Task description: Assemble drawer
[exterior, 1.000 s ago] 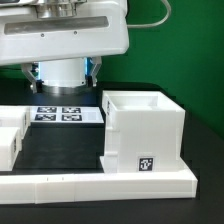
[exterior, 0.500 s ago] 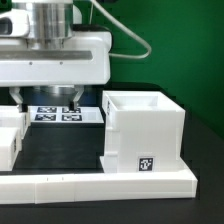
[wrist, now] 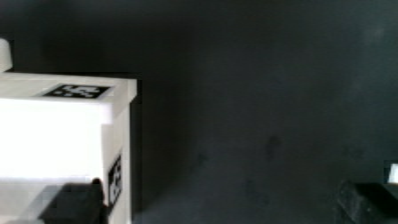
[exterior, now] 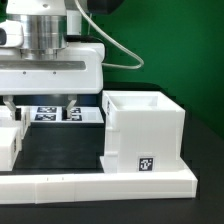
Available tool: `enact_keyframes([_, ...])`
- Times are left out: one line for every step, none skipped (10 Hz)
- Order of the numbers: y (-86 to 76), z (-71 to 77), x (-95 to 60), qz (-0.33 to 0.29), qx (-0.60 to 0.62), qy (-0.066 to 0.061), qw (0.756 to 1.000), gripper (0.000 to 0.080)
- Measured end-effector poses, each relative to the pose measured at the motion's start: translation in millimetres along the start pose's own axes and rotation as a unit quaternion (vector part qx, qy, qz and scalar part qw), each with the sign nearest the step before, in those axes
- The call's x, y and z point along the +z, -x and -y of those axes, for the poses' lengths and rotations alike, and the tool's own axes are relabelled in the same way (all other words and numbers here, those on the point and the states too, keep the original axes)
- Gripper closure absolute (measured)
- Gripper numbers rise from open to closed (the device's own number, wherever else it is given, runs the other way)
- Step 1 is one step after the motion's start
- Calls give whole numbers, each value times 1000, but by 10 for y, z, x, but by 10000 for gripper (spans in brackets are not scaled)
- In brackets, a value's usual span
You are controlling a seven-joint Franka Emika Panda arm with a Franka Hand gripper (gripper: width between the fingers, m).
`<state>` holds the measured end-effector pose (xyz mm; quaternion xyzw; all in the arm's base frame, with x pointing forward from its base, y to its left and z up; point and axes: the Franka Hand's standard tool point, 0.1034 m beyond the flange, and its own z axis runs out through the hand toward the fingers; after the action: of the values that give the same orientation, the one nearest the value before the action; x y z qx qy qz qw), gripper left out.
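The large white cube casing point(exterior: 145, 128) stands open-topped at the exterior view's right, with a square marker point(exterior: 146, 163) on its front. My gripper point(exterior: 40, 104) hangs low at the left, over the black mat in front of the marker board point(exterior: 55, 114). It is open and empty, with its fingers point(exterior: 70, 103) wide apart. A white part point(exterior: 8, 135) is cut off by the exterior view's left edge; no knob shows, so I cannot tell if it is the drawer. In the wrist view a white marker-tagged block point(wrist: 63, 120) lies beside one dark fingertip point(wrist: 71, 205), outside the open gripper point(wrist: 222, 205).
A low white border wall point(exterior: 100, 185) runs along the front of the black table mat point(exterior: 60, 145). The casing rests against that wall. A pale grey cable point(exterior: 125, 55) loops behind the arm.
The gripper has come down and moved toward the exterior view's left, to low over the black mat. The casing has not moved.
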<state>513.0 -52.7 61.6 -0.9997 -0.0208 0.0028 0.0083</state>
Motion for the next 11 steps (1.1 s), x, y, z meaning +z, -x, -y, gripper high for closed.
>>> enact_keyframes([1, 1, 1, 0, 0, 0, 1000, 150])
enact_keyframes([1, 0, 3, 0, 0, 0, 1000, 150])
enact_keyframes([7, -12, 10, 1, 0, 0, 1000, 150])
enact_keyframes([48, -129, 64, 6, -5, 0, 1000, 150])
enact_keyframes([58, -251, 115, 8, 0, -2, 1000, 150])
enact_keyframes([16, -367, 146, 7, 2, 0, 1000, 150])
enact_keyframes([-46, -473, 168, 4, 2, 2, 1000, 150])
enact_keyframes([-51, -525, 196, 4, 1, 2, 1000, 150])
enact_keyframes([-55, -574, 236, 6, 5, 3, 1000, 150])
enact_keyframes([-47, -586, 294, 7, 6, 5, 1000, 150])
enact_keyframes([-24, -540, 356, 6, 5, 7, 1000, 150])
